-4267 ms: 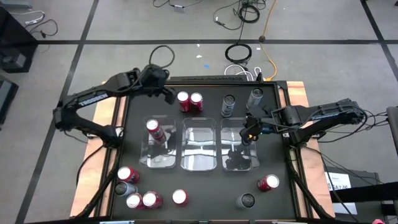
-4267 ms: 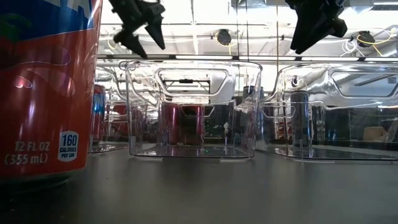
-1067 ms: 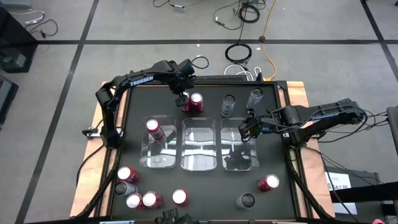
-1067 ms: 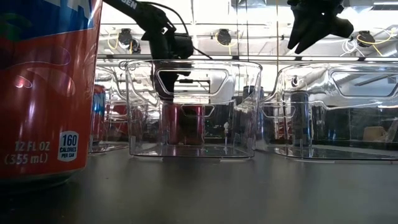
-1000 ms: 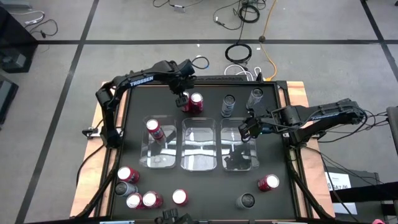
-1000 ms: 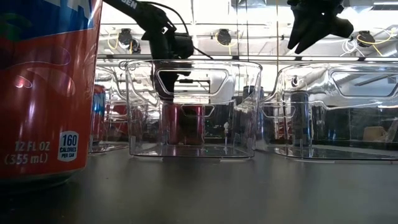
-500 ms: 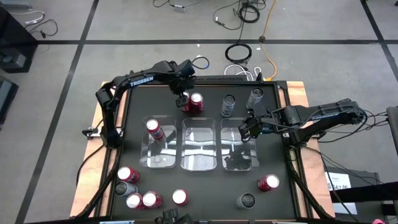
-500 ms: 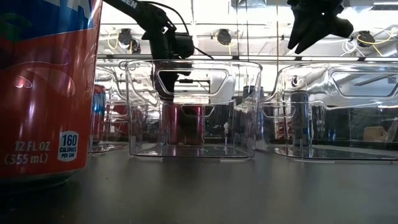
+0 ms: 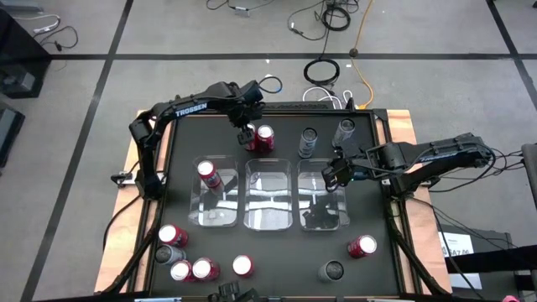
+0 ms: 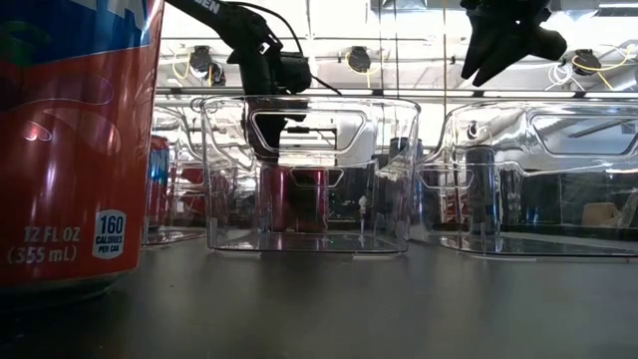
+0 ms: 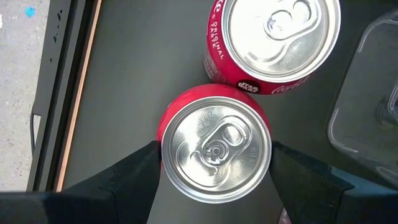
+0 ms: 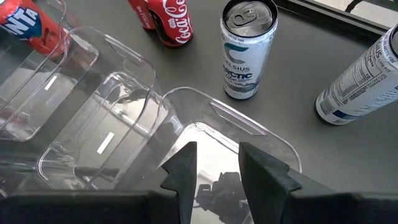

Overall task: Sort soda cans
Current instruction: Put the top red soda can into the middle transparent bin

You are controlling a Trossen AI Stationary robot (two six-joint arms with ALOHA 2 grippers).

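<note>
The left gripper (image 11: 214, 163) is at the far side of the black table (image 9: 277, 252), lowered over a red soda can with a silver top (image 11: 214, 155). Its two dark fingers (image 11: 134, 171) press on the can's opposite sides, so it is grasping this can, which stands upright on the table. A second red soda can (image 11: 273, 40) stands just beside it. The right gripper (image 12: 217, 165) hovers above the rightmost of three clear rectangular plastic bins (image 9: 323, 201); its fingers are a little apart and hold nothing. Behind this bin stand a slim white-and-silver can (image 12: 249, 53) and another slim silver can (image 12: 360, 78). One red can (image 9: 207, 175) rests in the left bin (image 9: 205, 214). More cans (image 9: 189, 264) stand near the front edge.
</note>
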